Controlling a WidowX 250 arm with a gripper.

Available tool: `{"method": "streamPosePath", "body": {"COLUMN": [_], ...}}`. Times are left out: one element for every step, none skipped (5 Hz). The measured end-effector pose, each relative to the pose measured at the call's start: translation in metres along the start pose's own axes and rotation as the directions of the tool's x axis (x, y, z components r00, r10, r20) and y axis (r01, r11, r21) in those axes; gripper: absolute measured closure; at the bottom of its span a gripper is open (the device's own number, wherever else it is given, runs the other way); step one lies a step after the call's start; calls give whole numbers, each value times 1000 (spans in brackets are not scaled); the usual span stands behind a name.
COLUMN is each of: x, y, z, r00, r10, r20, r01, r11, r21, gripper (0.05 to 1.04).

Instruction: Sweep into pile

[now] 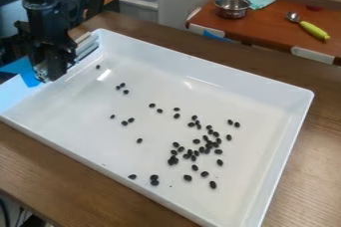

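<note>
Apparently midway through the gathering: densest among the dark beans (208, 145) right of centre in the frame, yet too loose there to count as a pile. Spread otherwise over much of the white tray (266, 89), on the brown desk (40, 171). Notice one lone bean (98, 66) at the upper left, then a small trio (122, 85) just below and right of it, and another loose trio (124, 123) farther down. Notice also a few stragglers (154, 177) close to the lower wall, plus a side-by-side pair (230, 121) to the right.

Find the black tool (53, 70) in the upper left, by the tray's left rim, near a bright blue patch (30, 76) and well apart from the main cluster. Cannot tell whether open or closed, nor whether gripping anything for sweeping.

Next, probably work from the left: go in behind the outlying beans, come down low to the tray floor, and push toward lower right in a long, level stroke. Afterwards, likely draw in the stragglers from the lower wall and the right side with shorter strokes. Press lightly, as round beans could roll past the edge of a sweep or scatter out of the cluster.

Behind, at the upper right, see a metal bowl (232, 7), a teal cloth (258, 1) and a green-handled spoon (313, 30) on a reddish desk (266, 27).
</note>
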State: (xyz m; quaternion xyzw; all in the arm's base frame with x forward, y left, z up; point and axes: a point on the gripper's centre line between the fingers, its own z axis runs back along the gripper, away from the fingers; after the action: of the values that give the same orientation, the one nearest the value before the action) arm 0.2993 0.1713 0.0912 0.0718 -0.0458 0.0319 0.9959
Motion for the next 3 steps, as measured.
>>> {"method": "streamPosePath", "body": {"x": [4, 6, 7], "y": [1, 3, 6], "z": [-5, -13, -17], "r00": [1000, 1000, 1000], "r10": [4, 11, 16], "r20": [-1, -9, -11], "r01": [-4, -10, -15], "r11": [999, 997, 995], "r21": [42, 72, 96], "gripper": [704, 704, 704]}}
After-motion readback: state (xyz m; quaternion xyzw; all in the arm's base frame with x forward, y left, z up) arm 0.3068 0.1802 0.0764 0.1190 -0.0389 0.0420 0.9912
